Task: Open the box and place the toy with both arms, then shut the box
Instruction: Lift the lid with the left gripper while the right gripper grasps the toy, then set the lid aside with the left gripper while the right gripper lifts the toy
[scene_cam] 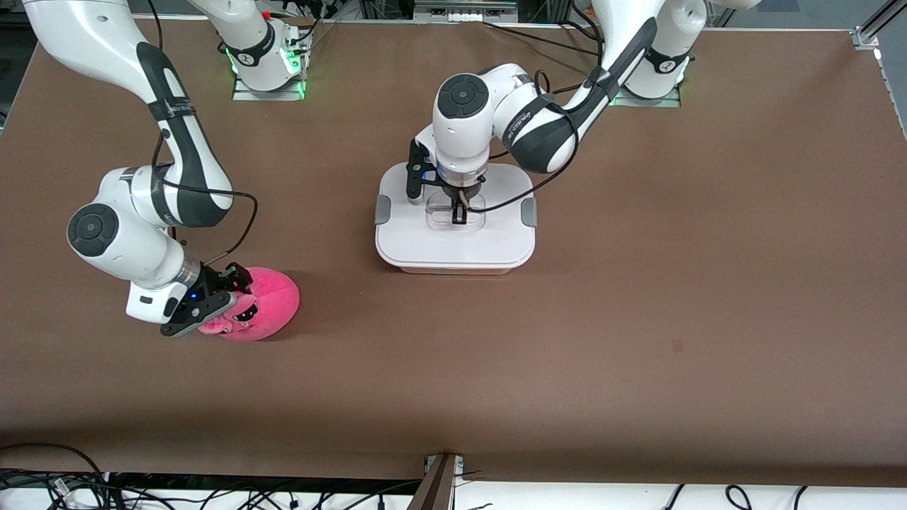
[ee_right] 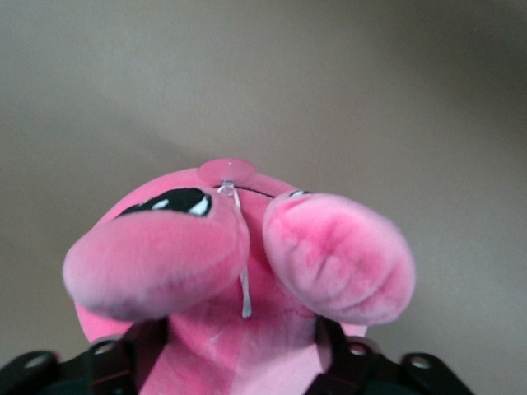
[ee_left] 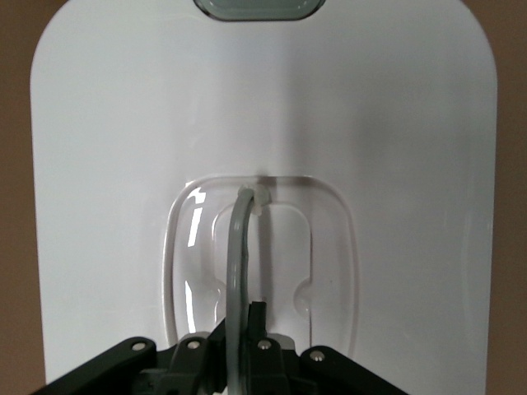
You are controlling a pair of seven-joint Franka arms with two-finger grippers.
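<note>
The box (scene_cam: 453,248) stands shut in the middle of the table, its white lid (ee_left: 395,148) on, with grey clips (scene_cam: 382,210) at both ends. My left gripper (scene_cam: 459,214) is over the lid's middle, and in the left wrist view it (ee_left: 244,325) is shut on the raised handle (ee_left: 237,247). The hot-pink plush toy (scene_cam: 268,301) lies on the table toward the right arm's end, nearer the front camera than the box. My right gripper (scene_cam: 230,306) is at the toy, and in the right wrist view it (ee_right: 239,346) is open around the toy's body (ee_right: 329,255).
The brown table (scene_cam: 638,319) spreads wide round the box and the toy. The arm bases (scene_cam: 269,64) stand along the edge farthest from the camera. Cables (scene_cam: 212,496) hang below the near edge.
</note>
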